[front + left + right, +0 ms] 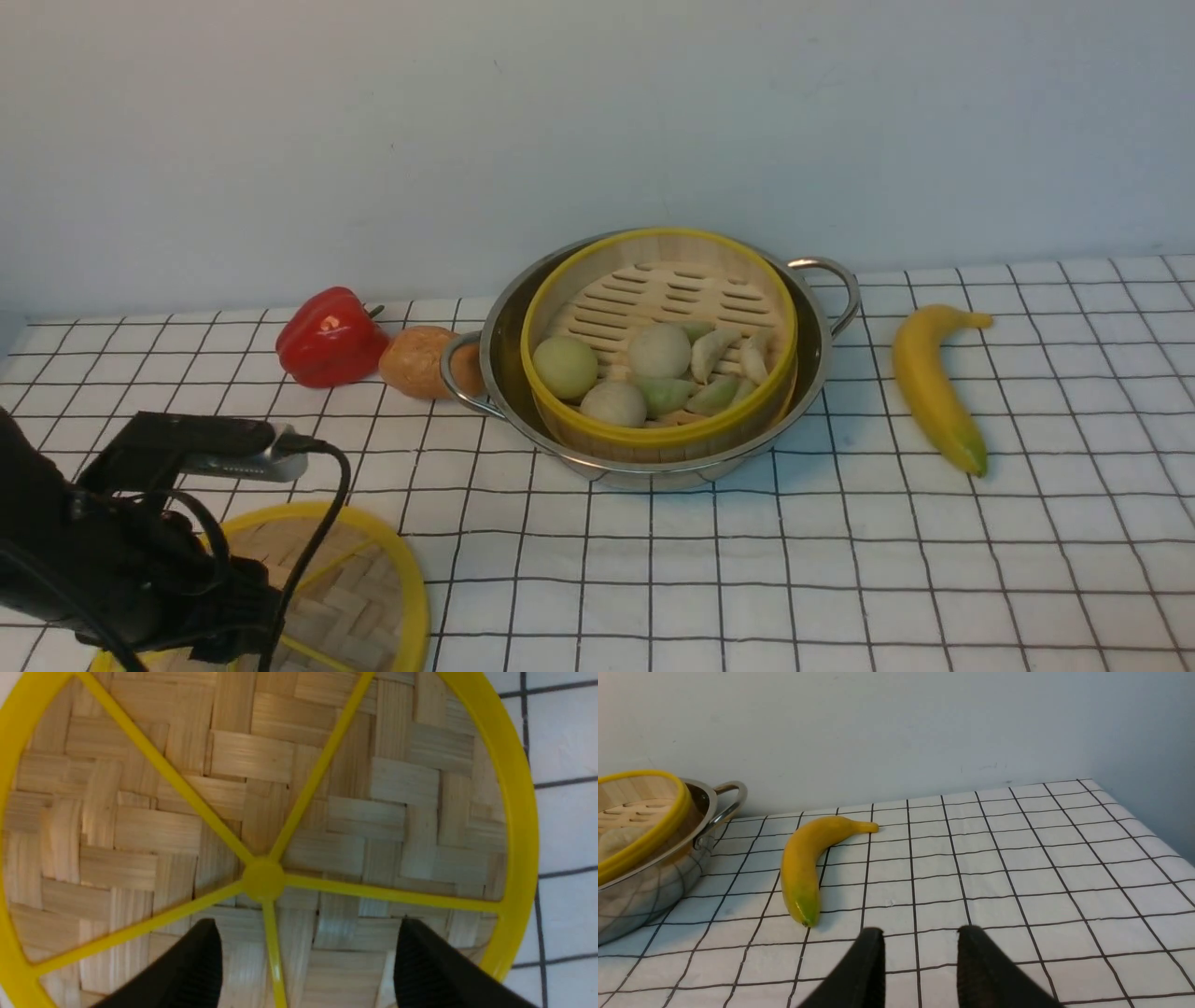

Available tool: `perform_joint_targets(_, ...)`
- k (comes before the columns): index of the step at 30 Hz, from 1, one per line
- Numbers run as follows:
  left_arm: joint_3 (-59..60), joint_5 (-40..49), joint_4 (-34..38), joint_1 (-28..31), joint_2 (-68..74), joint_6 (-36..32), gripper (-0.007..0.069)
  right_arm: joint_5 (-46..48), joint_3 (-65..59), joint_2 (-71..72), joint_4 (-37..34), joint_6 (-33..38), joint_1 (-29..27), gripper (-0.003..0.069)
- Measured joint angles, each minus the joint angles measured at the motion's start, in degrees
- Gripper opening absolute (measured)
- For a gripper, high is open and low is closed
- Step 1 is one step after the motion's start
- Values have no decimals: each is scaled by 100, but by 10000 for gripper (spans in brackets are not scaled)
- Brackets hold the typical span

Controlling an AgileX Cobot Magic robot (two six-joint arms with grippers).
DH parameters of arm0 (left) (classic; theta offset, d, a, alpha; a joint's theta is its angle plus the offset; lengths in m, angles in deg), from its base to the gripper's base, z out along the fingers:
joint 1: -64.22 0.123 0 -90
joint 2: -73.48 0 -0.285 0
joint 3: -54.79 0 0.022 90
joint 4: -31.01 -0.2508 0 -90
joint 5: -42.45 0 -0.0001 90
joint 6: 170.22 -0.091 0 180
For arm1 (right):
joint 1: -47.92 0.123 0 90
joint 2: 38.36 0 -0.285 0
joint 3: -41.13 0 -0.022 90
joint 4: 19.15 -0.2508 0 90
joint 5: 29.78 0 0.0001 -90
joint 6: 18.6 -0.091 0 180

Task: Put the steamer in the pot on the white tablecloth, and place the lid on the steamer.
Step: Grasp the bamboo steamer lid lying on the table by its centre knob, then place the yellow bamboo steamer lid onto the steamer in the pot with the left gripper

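The steamer (659, 345), a bamboo basket with a yellow rim holding pale buns and dumplings, sits inside the shiny steel pot (812, 359) on the white tablecloth (840, 560). Both also show in the right wrist view, steamer (640, 812) in pot (654, 891). The lid (369, 579), a flat woven disc with yellow spokes, lies at the front left. My left gripper (306, 926) hangs open just above the lid (261, 812), its jaws either side of one spoke near the hub. My right gripper (920, 935) is open and empty above bare cloth; it is out of the front view.
A banana (934, 387) lies right of the pot, also in the right wrist view (803, 863). A red pepper (329, 338) and a brown round thing (418, 361) sit left of the pot, by its handle. A wall runs along the back.
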Motion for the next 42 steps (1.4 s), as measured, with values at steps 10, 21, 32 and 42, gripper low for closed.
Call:
perform_joint_targets(10, 0, -526, 63, 0, 462, 24, 375, 5, 0, 0, 0, 0, 0, 240)
perform_joint_targets(21, -24, -711, 75, 0, 699, 85, 117, 5, 0, 0, 0, 0, 0, 240)
perform_joint_targets(32, -1134, 1419, -239, -6, 290, 259, 117, 11, 0, 0, 0, 0, 0, 240)
perform_joint_targets(42, -3615, 2696, -216, -501, 68, 178, 117, 16, 0, 0, 0, 0, 0, 240)
